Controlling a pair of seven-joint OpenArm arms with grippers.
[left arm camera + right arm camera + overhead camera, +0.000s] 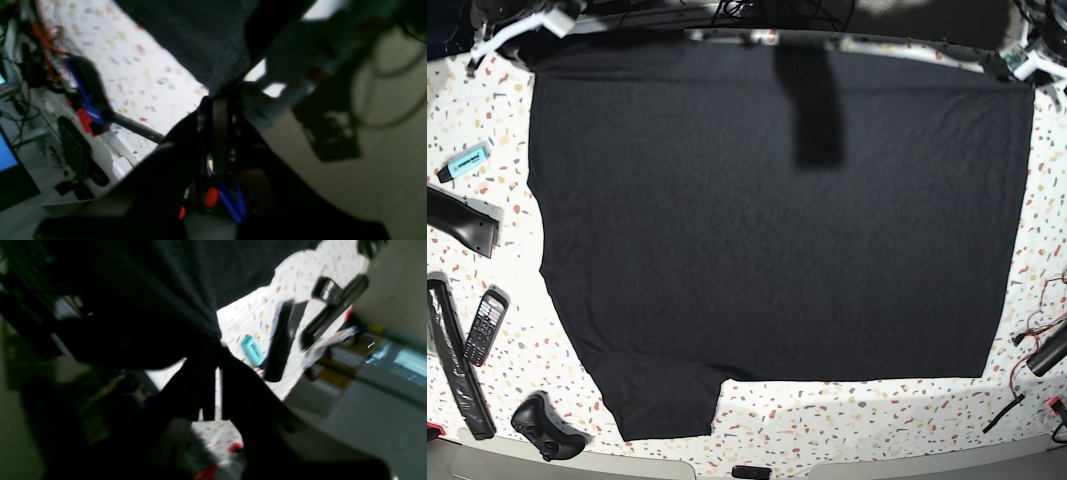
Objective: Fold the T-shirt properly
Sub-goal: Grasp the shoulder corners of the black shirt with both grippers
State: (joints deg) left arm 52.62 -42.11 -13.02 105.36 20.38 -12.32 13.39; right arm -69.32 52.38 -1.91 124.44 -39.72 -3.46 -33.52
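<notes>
The T-shirt is a big plain black sheet stretched wide across the speckled table in the base view, with one sleeve at the lower left. In the left wrist view my left gripper is shut on a bunched corner of the black cloth, which pulls away taut from the fingertips. The right wrist view shows my right gripper shut on another gathered corner of the shirt. In the base view both held corners lie at the far edge, left and right; the fingers themselves are hard to make out there.
Left of the shirt lie a teal marker, a black wedge-shaped tool, a handset with keys, a long black bar and a game controller. Red and black cables sit at the right edge.
</notes>
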